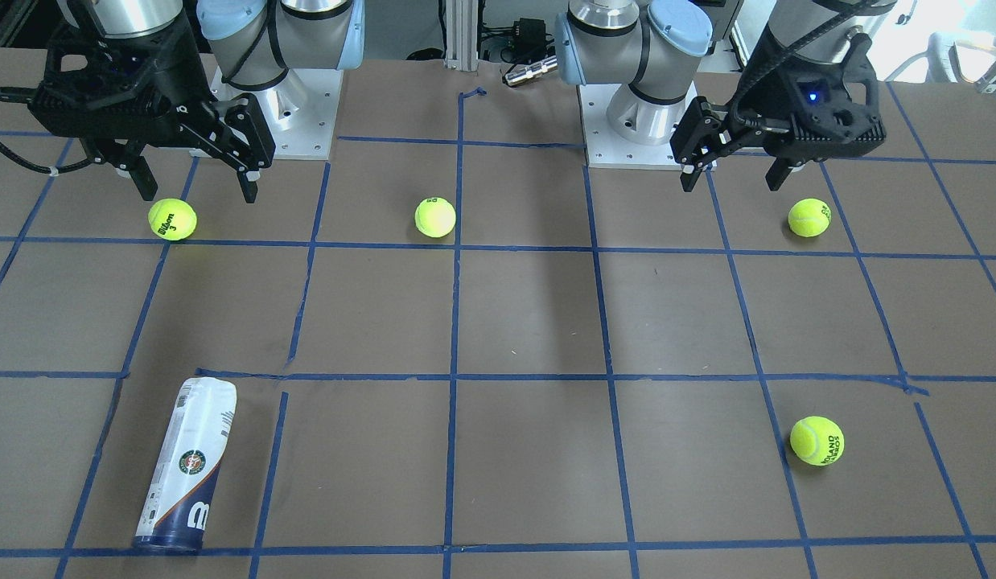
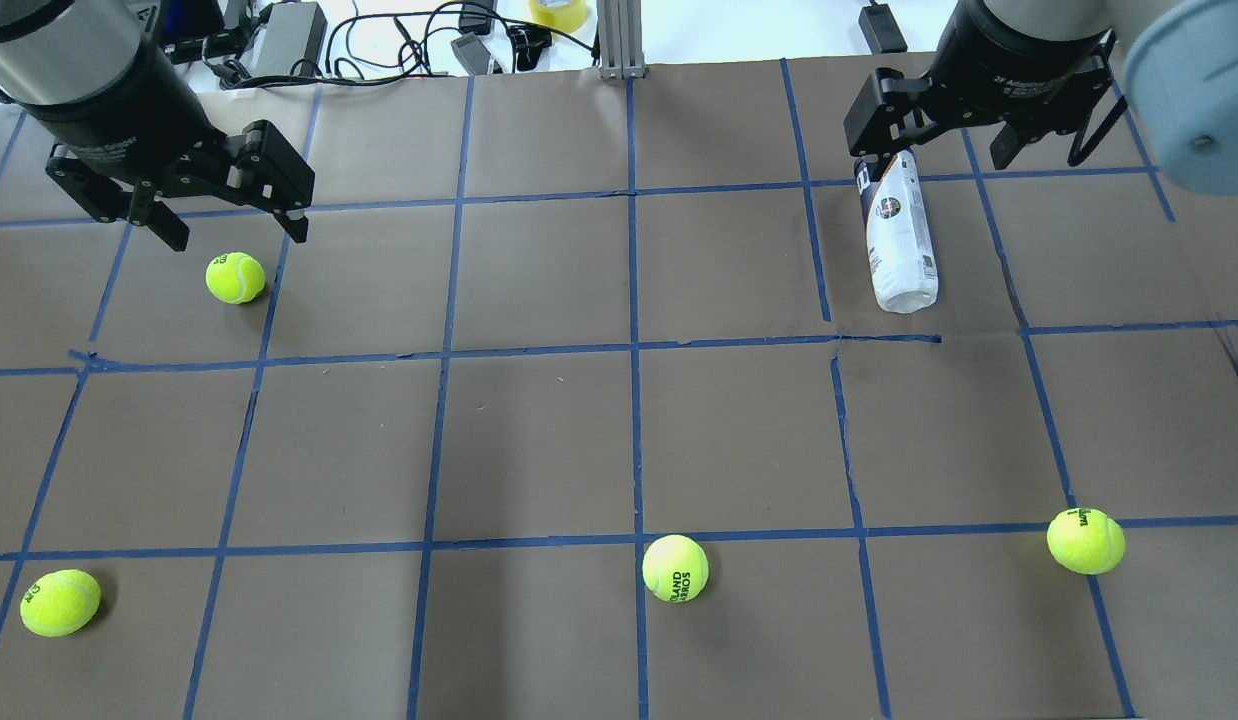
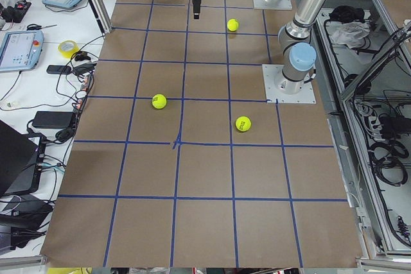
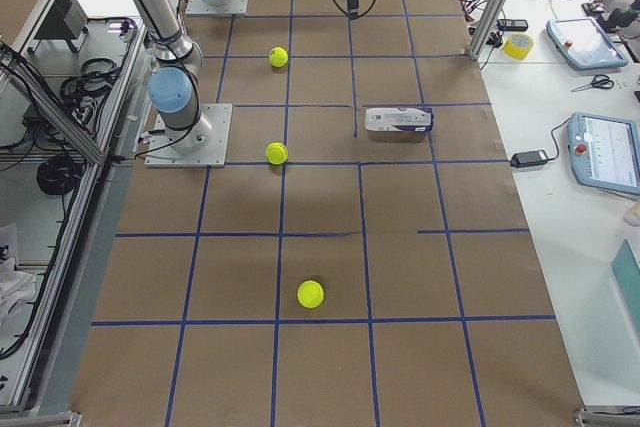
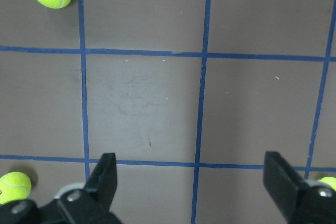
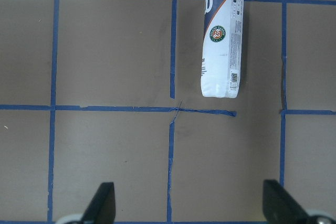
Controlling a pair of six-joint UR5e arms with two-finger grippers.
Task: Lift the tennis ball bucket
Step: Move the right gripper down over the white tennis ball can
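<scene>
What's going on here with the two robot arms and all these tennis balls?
Nothing is being held yet. The tennis ball bucket lies on its side on the table, on the robot's right. The right gripper hangs in the air near it, fingers spread open, not touching it. The left gripper is also open and empty, on the other side. Four tennis balls lie loose around the table.

Brown paper-covered table point(image 2: 539, 440) with a blue tape grid point(image 2: 634, 346). Tennis ball bucket point(image 2: 901, 240) lies on its side at far right, navy end pointing away from the robot. Four loose balls, well apart: far-left ball point(image 2: 235, 277), near-left ball point(image 2: 60, 602), near-centre ball point(image 2: 675, 568), near-right ball point(image 2: 1085, 540).
</scene>
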